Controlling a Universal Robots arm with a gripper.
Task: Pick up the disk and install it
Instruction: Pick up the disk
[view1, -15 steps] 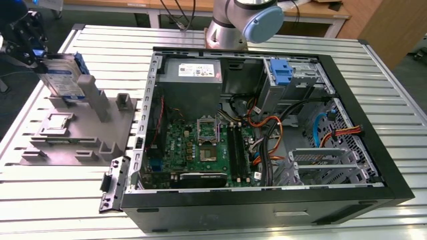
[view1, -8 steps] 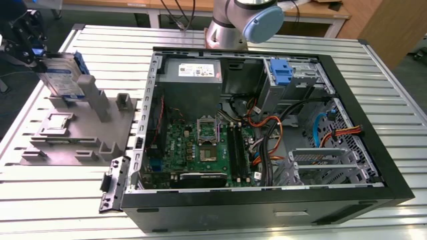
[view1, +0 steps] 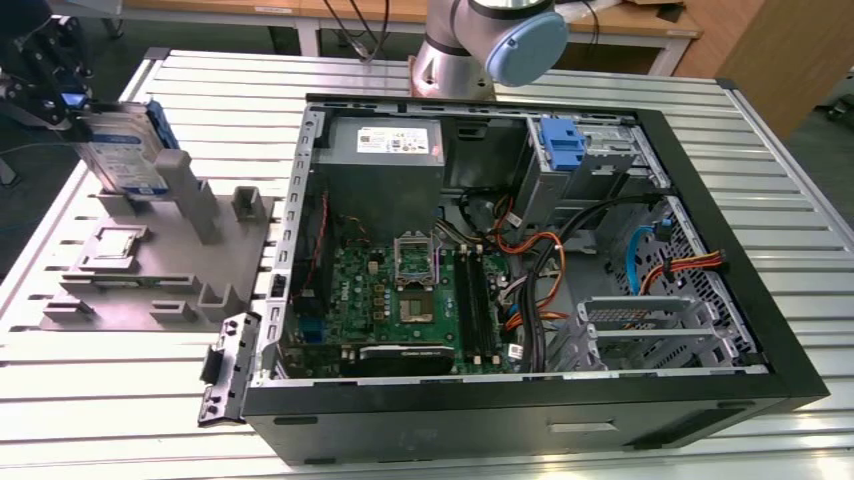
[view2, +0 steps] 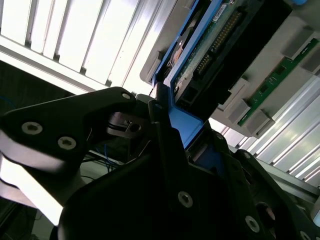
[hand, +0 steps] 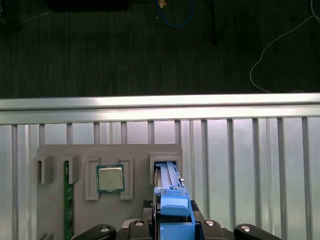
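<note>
A slatted metal table (view1: 134, 420) carries an open computer case (view1: 534, 425) and, at its nine o'clock in the exterior view, a grey fixture (view1: 147, 270). My gripper (view1: 74, 100) is clamped on the disk (view1: 123, 150). It stands on edge at the fixture's eleven o'clock corner, long axis running twelve to six.

10 o'clock of frame: gripper (view1: 78, 110) clamped on upper end of disk (view1: 127, 150), disk upright against the grey fixture plate (view1: 147, 270). Open computer case (view1: 534, 400) spans centre to 3 o'clock. Blue carrier (view1: 567, 145) in its bay, 1 o'clock. Arm base (view1: 487, 40) at 12.
</note>
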